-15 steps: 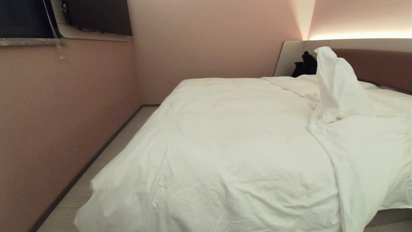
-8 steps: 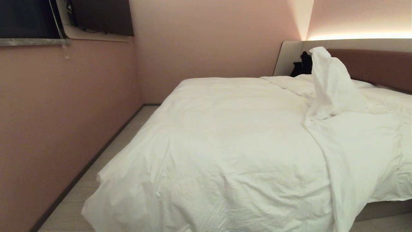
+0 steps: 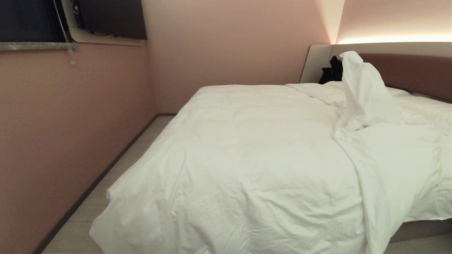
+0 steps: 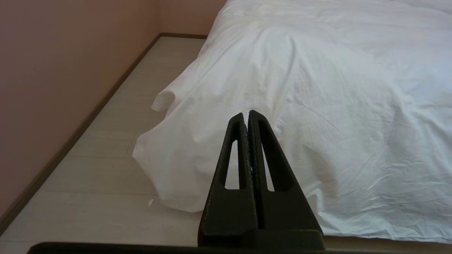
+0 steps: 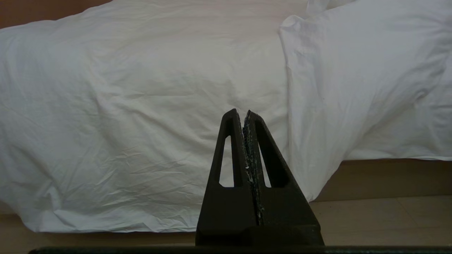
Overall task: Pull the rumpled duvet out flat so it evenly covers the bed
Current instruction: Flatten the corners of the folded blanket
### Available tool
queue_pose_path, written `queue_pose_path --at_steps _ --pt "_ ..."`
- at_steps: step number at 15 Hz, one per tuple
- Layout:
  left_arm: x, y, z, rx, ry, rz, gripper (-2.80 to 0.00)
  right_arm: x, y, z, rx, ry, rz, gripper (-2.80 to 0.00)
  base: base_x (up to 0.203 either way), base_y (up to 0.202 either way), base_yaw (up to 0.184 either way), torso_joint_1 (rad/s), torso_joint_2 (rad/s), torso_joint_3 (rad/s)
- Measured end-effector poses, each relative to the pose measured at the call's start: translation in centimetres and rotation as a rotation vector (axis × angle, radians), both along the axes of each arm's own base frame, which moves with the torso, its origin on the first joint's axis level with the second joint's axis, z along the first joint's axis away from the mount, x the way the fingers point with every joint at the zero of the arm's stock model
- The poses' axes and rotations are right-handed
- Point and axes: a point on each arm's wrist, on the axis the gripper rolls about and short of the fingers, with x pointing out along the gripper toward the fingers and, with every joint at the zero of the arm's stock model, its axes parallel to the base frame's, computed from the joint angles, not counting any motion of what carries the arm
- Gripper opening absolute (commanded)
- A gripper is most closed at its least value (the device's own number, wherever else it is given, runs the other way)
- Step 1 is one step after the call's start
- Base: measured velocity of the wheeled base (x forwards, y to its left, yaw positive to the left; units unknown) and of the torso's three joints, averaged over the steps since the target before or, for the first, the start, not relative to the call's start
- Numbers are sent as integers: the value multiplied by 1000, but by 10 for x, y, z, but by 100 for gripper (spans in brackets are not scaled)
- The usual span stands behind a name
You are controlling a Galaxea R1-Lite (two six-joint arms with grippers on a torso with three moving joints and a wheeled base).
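Floor strip (image 3: pixel 116 183) w/ overhanging duvet (image 3: pixel 247 158) edge

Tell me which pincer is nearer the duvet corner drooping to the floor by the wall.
Left. The left pincer, shut and empty, points just beside that drooping corner of the duvet. The right pincer, also shut, faces the duvet's foot edge, off toward the folded-over flap.

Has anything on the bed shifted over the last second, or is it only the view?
Only the view: the whole picture slid slightly, so the camera moved. The duvet lies rumpled on the bed as before, one fold peaked. Left gripper and right gripper are shut, holding nothing.
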Motion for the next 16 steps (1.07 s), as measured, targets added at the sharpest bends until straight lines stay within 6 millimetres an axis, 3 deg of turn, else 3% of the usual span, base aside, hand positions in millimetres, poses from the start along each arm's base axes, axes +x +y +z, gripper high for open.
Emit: queue_pose_path --at_steps 3,6,8,11,16 --pt "-4 0 28 -16 -13 -16 -280 0 0 0 0 0 1 -280 0 0 0 0 0 0" --pt "14 -1 67 -42 89 -28 -280 0 0 0 0 0 0 -280 0 0 0 0 0 0" --pt "45 -2 94 -66 176 -56 -280 0 0 0 0 0 0 -280 0 0 0 0 0 0" --pt "106 -3 119 -86 264 -98 -280 0 0 0 0 0 -1 -280 0 0 0 0 0 0" --pt "208 -5 128 -106 374 -138 -280 0 0 0 0 0 0 -280 0 0 0 0 0 0"
